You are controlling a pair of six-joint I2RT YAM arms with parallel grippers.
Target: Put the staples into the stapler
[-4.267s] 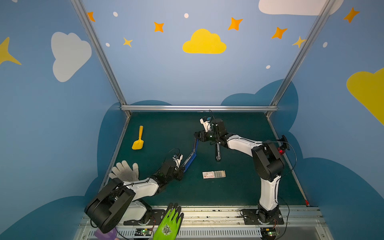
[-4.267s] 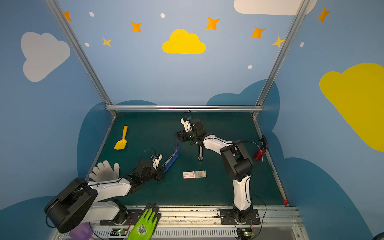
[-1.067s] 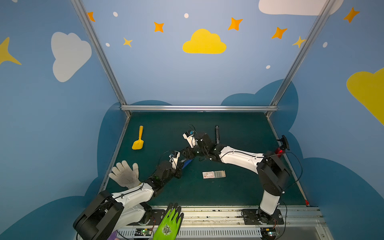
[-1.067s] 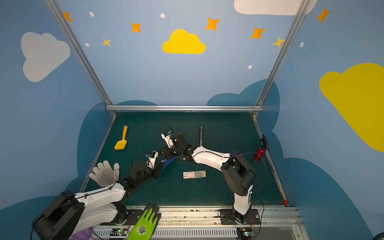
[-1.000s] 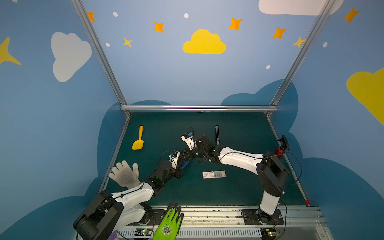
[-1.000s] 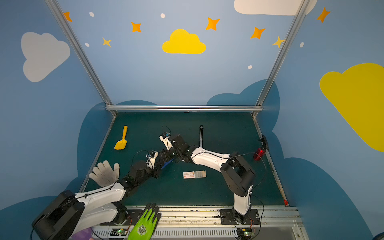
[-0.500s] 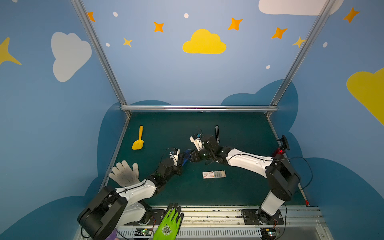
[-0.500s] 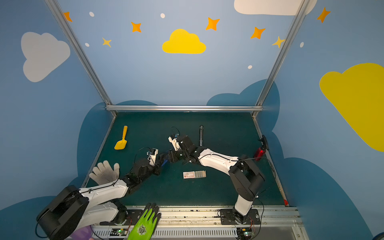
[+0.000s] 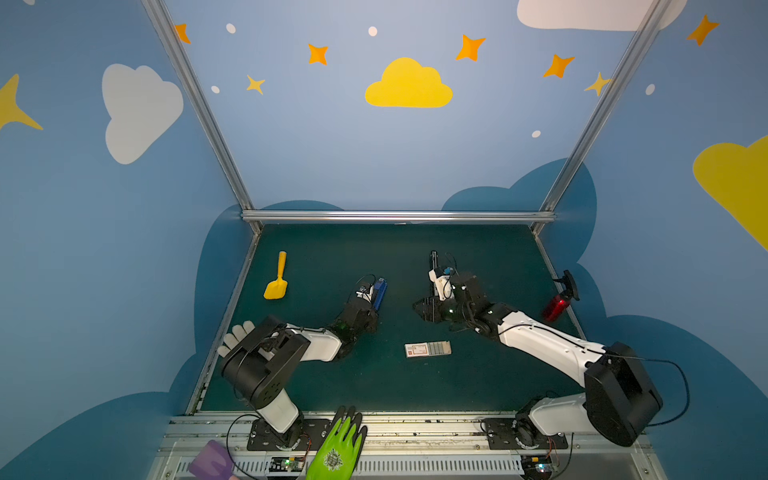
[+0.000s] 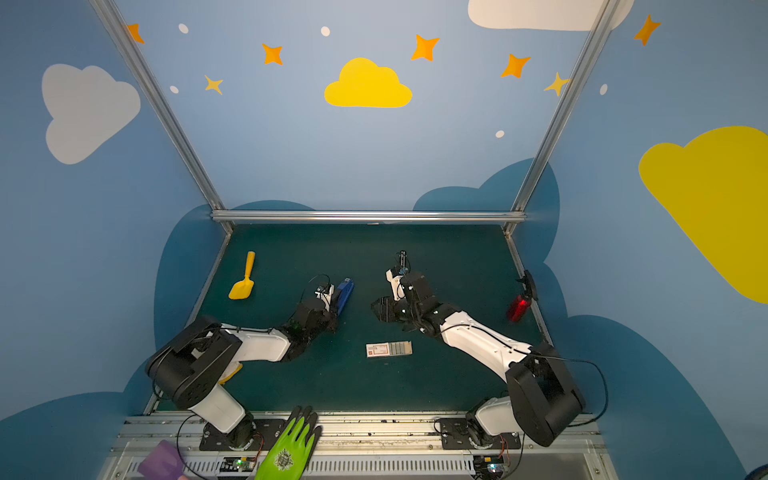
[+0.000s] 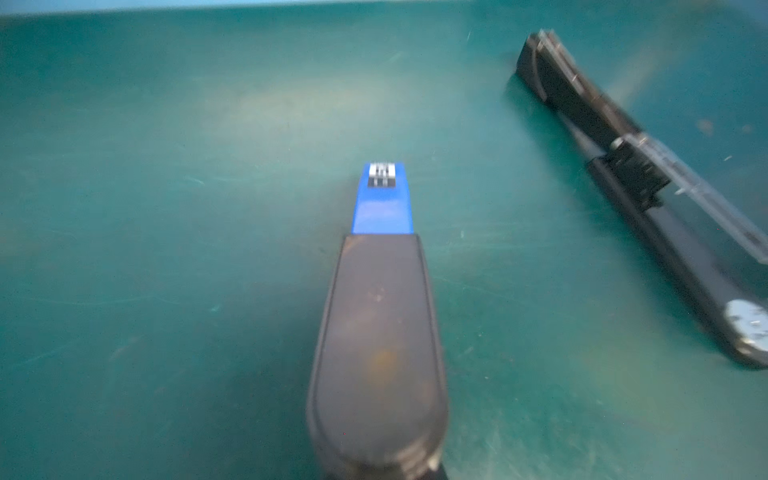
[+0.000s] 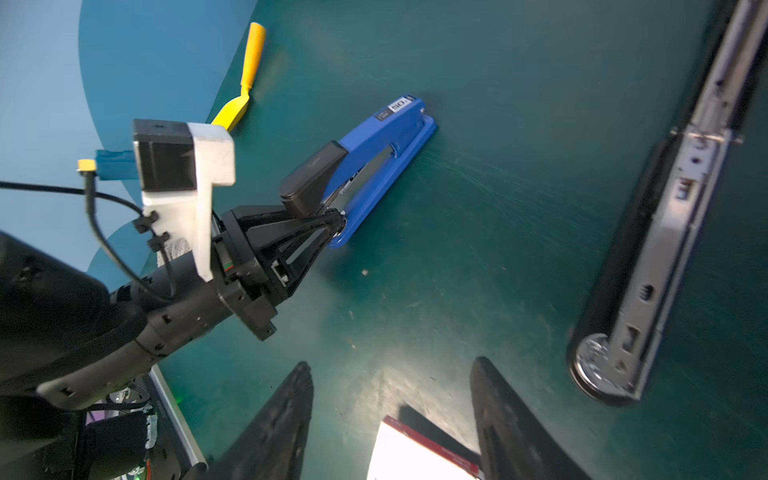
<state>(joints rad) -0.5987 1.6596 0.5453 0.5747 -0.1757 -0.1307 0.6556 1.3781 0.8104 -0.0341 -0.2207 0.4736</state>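
Two arms reach over the green table (image 9: 332,386). The left gripper (image 12: 334,218) has its fingers clamped on the front end of the blue stapler (image 9: 380,292), which lies left of centre. The right gripper (image 9: 423,309), at centre, hangs with fingers spread and empty. A second stapler, the black stapler (image 12: 665,232), lies open just above it in the frame. There is one container, the white, red-labelled staple box (image 10: 377,350) at lower centre. Its tray stands partly out and holds grey staples (image 10: 400,347), too small to count. One yellow scoop (image 9: 276,282) lies at upper left.

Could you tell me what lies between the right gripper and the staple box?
Only bare green mat separates the right gripper from the staple box, as both top views show.
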